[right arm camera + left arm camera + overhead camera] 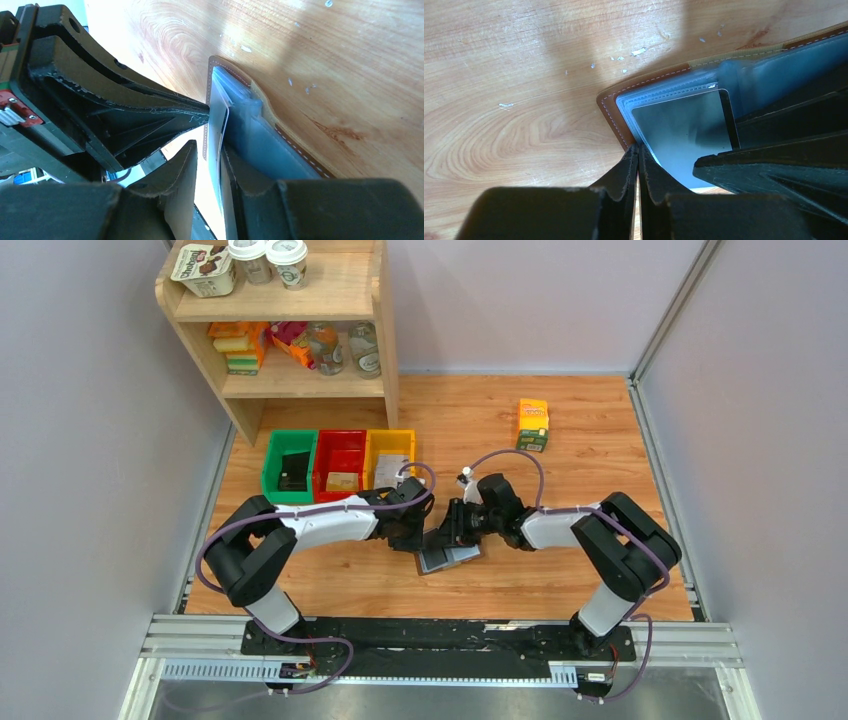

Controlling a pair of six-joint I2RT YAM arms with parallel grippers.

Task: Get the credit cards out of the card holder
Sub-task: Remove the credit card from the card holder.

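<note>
The brown leather card holder [450,560] lies open on the wooden table between both arms. In the left wrist view its brown stitched cover [610,107] frames pale blue sleeves, and a dark card [684,127] sits in the top sleeve. My left gripper [418,536] is shut, its tips [638,148] pinched together at the holder's corner edge. My right gripper [456,532] is open. Its fingers [208,146] straddle a raised sleeve page [216,117] that rests against the right finger. The left gripper's fingers [150,112] touch that page's edge.
Green [290,465], red [341,462] and yellow [390,452] bins stand in a row behind the arms. A wooden shelf [290,340] with groceries is at the back left. An orange-green carton [532,424] stands at the back right. Walls enclose the table.
</note>
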